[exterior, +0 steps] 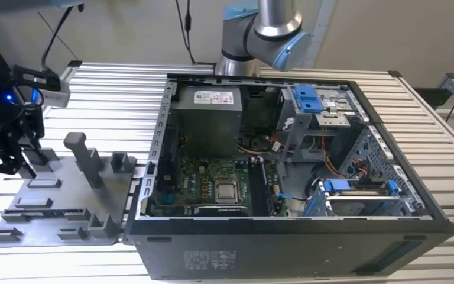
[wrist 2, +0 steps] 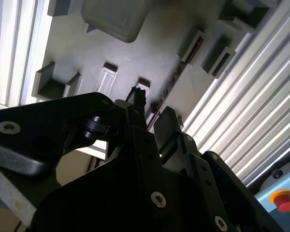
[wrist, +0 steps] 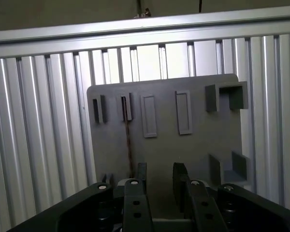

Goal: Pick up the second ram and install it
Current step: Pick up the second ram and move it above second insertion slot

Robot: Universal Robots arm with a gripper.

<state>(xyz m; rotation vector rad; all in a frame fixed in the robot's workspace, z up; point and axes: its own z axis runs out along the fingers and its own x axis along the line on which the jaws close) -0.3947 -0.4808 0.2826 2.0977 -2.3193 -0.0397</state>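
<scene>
Grey fixture plate keeps the second ram seated in a slot, likely for easy pinching, while the gripper hangs spread and empty just beside it.

1. One computer case, side panel off, on the slatted tabletop.
2. One grey fixture plate.
3. One tall post on that plate.
4. One ram stick.
5. One robot arm.
6. One gripper, two fingers.
</scene>
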